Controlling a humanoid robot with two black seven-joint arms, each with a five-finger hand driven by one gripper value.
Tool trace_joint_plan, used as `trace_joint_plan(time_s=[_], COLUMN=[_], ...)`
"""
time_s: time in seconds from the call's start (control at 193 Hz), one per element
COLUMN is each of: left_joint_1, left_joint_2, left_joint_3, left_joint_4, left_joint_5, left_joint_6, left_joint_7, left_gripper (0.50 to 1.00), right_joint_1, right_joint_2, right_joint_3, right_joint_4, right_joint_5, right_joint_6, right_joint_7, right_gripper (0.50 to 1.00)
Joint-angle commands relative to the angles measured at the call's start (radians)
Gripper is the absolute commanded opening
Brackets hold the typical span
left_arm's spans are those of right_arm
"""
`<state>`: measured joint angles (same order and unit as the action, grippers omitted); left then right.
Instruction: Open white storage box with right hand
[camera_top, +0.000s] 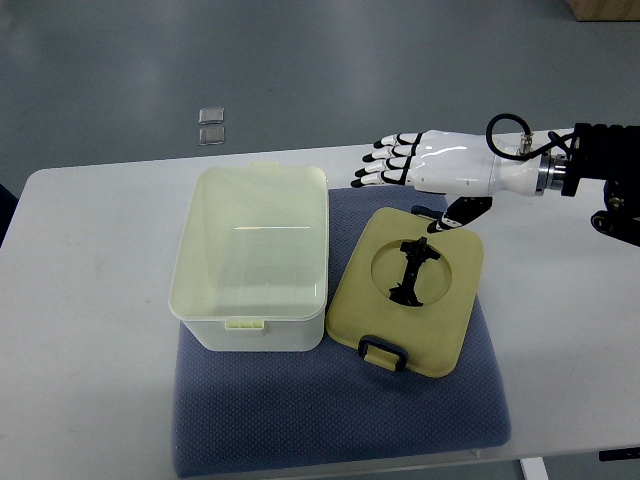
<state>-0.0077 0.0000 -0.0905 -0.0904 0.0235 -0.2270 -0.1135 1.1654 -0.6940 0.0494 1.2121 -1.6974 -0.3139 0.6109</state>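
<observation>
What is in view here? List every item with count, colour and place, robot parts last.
Storage box: one, white, open and empty, left part of the mat.
Lid: one, cream with black handle and clips, lying flat on the mat right of the box.
Mat: one, blue-grey, on the table under box and lid.
Table: one, white.
Small clear squares: two, on the floor beyond the table.
Right hand: one, white with black joints, fingers spread, empty, above the table behind the lid.

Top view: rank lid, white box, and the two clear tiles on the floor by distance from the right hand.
From the right hand:
1. Lid, just below the hand, on the blue mat.
2. White box, open, left of the lid.
3. Clear tiles, far left on the floor beyond the table.
</observation>
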Motion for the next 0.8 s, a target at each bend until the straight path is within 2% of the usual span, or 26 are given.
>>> trace_joint_plan(time_s=[0.0,0.052,0.104,0.109,0.207,0.265,0.275,0.405,0.519,0.628,0.794], left_joint_1=[0.000,0.000,0.000,0.000,0.000,0.000,0.000,0.000,0.000,0.000,0.000], left_joint_2=[0.000,0.000,0.000,0.000,0.000,0.000,0.000,0.000,0.000,0.000,0.000], left_joint_3=[0.000,0.000,0.000,0.000,0.000,0.000,0.000,0.000,0.000,0.000,0.000], left_joint_4=[0.000,0.000,0.000,0.000,0.000,0.000,0.000,0.000,0.000,0.000,0.000], left_joint_5=[0.001,0.000,0.000,0.000,0.000,0.000,0.000,0.001,0.000,0.000,0.000], left_joint_6=[0.000,0.000,0.000,0.000,0.000,0.000,0.000,0.000,0.000,0.000,0.000], left_joint_7=[0.000,0.000,0.000,0.000,0.000,0.000,0.000,0.000,0.000,0.000,0.000], left_gripper=[1.000,1.000,1.000,1.000,1.000,1.000,1.000,1.000,1.000,1.000,1.000], right_joint_1=[-0.006,-0.007,-0.007,-0.010,-0.026,-0.052,-0.052,-0.092,-0.112,-0.112,-0.150], right_joint_2=[0.004,0.007,0.007,0.014,0.044,0.068,0.068,0.159,0.237,0.261,0.274], right_joint_3=[0.087,0.141,0.141,0.203,0.311,0.381,0.382,0.518,0.573,0.563,0.560], right_joint_4=[0.000,0.001,0.001,0.001,-0.005,-0.009,-0.009,-0.058,-0.147,-0.220,-0.261], right_joint_5=[0.111,0.188,0.188,0.278,0.498,0.666,0.667,0.982,1.200,1.372,1.477], right_joint_6=[0.058,0.111,0.111,0.175,0.274,0.295,0.295,0.251,0.134,0.072,0.055], right_joint_7=[0.000,0.000,0.000,0.000,-0.002,-0.106,-0.106,-0.336,-0.460,-0.545,-0.611], right_gripper=[0.915,0.915,0.915,0.915,0.913,0.913,0.913,0.909,0.909,0.911,0.911])
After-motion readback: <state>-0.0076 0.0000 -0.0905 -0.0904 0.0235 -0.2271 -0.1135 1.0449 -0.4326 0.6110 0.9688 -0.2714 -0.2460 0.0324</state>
